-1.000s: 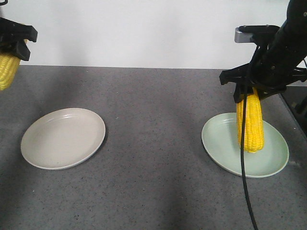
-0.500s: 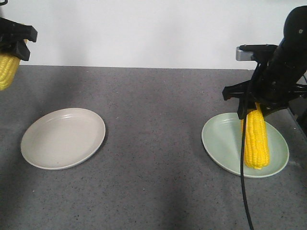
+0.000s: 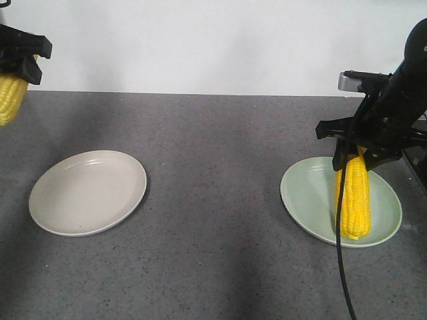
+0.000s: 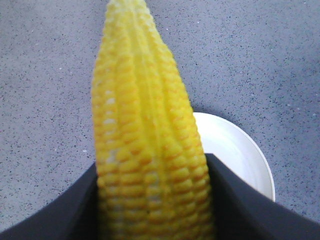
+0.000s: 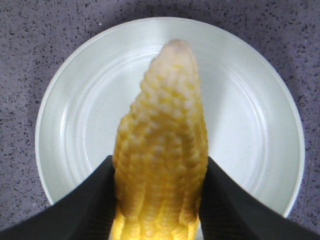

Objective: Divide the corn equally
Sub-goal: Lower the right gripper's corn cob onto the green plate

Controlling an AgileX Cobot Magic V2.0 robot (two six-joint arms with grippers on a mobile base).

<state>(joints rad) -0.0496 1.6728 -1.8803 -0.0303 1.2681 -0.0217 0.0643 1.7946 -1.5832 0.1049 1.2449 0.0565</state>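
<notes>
Both jaws are clamped on corn. On the grey table (image 3: 213, 200), the beige plate (image 3: 87, 192) at 9 o'clock lies bare; the green plate (image 3: 310, 193) sits at 3 o'clock. Above it, the right gripper (image 3: 360, 148) holds one cob (image 3: 352, 200) tip-down, apparently for setting down. At 10 o'clock, the left gripper (image 3: 15, 67) holds another cob (image 3: 10, 97) high, outside its plate.

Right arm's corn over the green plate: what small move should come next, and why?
Probably lower it a touch more, then open. The right gripper is shut on the right corn cob, which hangs tip-down over the green plate; whether the tip touches cannot be told. The left gripper holds the other cob high, off to the side of the beige plate.
</notes>
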